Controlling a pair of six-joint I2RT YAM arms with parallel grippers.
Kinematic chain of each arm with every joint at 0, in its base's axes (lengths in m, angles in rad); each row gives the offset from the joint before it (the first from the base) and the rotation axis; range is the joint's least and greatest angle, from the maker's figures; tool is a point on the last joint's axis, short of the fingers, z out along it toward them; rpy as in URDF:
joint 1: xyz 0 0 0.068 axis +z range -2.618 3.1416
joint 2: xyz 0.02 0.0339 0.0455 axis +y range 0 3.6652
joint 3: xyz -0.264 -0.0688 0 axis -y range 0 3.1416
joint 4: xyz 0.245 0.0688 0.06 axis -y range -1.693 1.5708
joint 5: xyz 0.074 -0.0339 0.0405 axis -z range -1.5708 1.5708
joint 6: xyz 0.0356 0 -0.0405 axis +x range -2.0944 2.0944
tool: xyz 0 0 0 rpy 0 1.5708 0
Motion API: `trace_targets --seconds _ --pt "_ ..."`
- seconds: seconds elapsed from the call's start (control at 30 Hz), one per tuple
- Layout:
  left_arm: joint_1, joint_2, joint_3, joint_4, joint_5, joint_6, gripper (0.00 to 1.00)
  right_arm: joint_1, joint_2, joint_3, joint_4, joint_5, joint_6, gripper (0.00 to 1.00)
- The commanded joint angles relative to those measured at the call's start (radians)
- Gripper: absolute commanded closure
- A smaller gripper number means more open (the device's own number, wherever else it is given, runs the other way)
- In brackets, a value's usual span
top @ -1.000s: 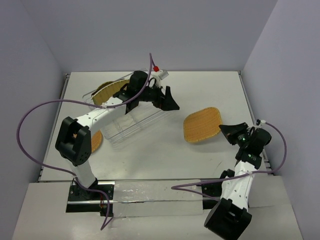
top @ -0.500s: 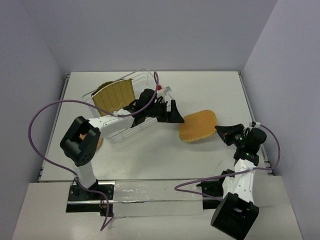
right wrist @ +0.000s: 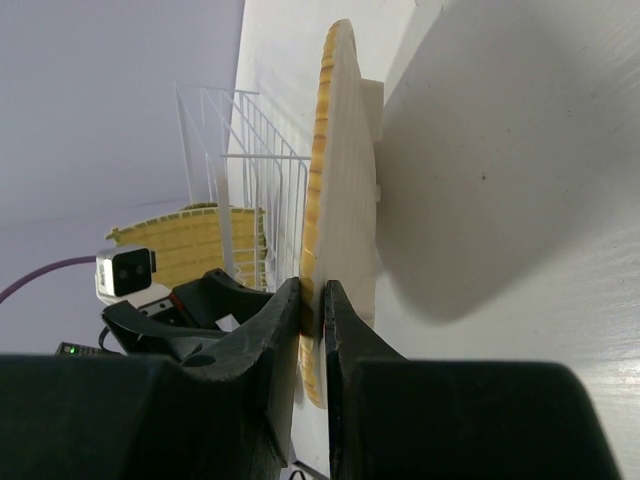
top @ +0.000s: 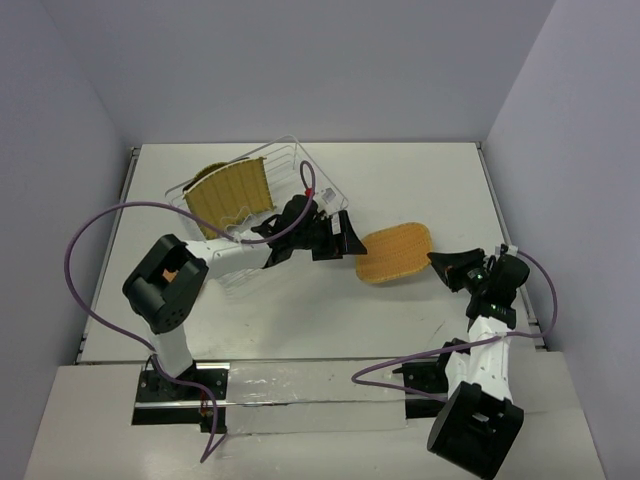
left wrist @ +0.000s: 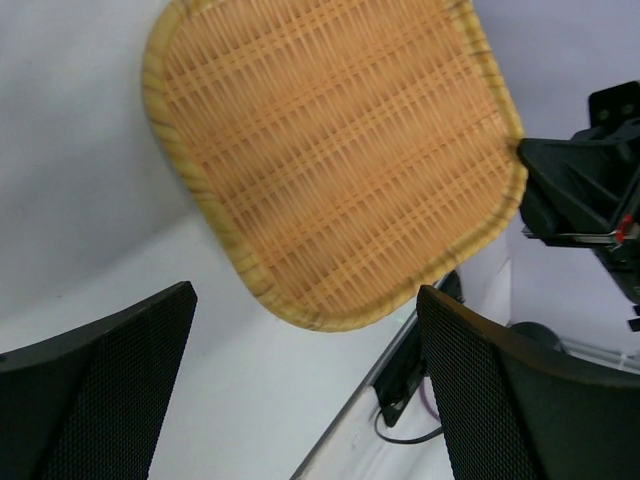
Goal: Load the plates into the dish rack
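— What's new?
— Left gripper [top: 345, 234], fingers spread, has swung from the dish rack [top: 288, 160] to the woven plate [top: 396, 252] at the rack's four o'clock
— Right gripper [right wrist: 312, 298]?
— Clamped on its three o'clock rim; handover looks near

text: we read none in any view | labels, brands: we find none legible | numbers, signs: we make out none | woven plate [left wrist: 330, 150]: we see bare weave only, no print or mark
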Motion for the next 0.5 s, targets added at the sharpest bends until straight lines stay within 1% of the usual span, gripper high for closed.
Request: trace_targets --seconds 0.0,0.2,0.47 --pt "-0.004 0.037 -0.025 0.081 0.011 -0.085 0.01 0.010 -0.002 0.007 0.087 -0.018 0.038 1.00" --pt "-0.004 0.070 -0.073 0.207 0.069 -0.175 0.01 0.023 -0.003 -0.017 0.087 -0.012 0.063 1.00" --pt "-0.029 0.081 -0.102 0.242 0.077 -0.219 0.01 0.051 -0.023 -0.037 0.095 0.004 0.113 1.00"
